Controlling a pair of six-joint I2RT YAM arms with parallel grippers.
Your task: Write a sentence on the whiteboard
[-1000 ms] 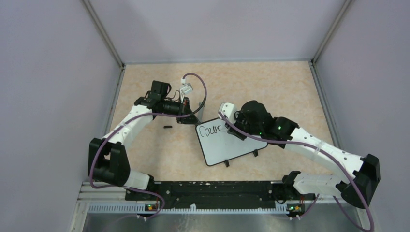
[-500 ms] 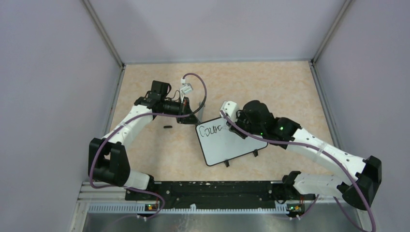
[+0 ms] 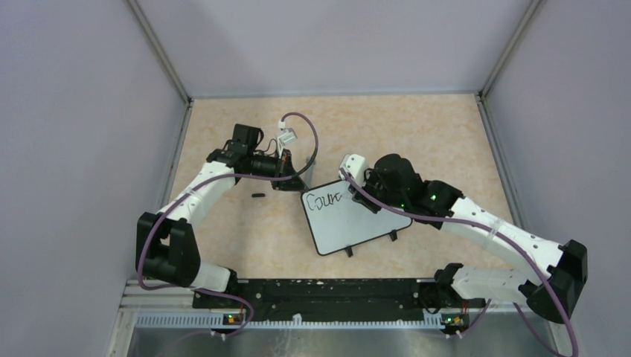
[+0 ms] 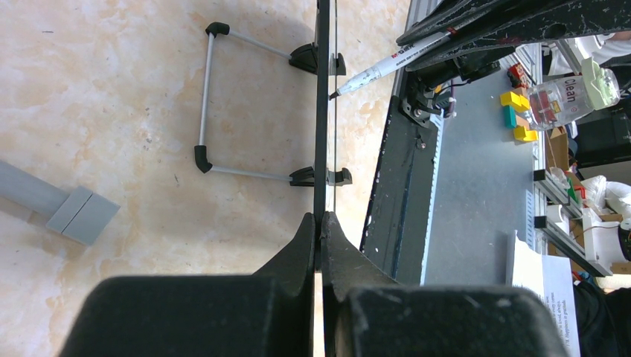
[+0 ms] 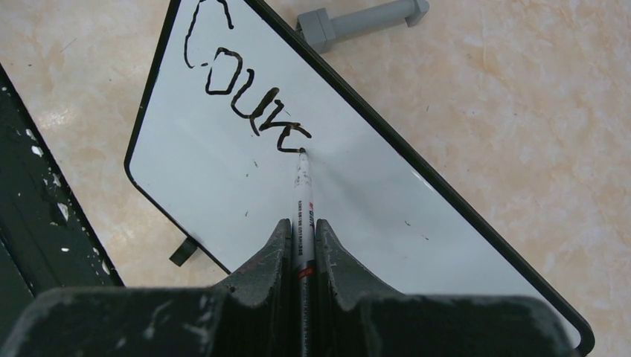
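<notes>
Near the middle of the bench [image 3: 245, 245], the whiteboard [image 3: 351, 224] sat skewed, one corner pointing at the near edge, well apart from the far, left and right edges. Your left gripper [image 4: 321, 219] was pinched shut on the board's rim at its far-left corner. Your right gripper [image 5: 301, 227] was clamped on the marker [image 5: 300, 186], whose tip touched the board at the end of the sentence [image 5: 242, 104], which so far read roughly "Cour". A small black piece [image 3: 258, 195] lay beside the left arm. Since a second before, your right wrist had edged slightly toward the right edge; the board and left arm had stayed put.
</notes>
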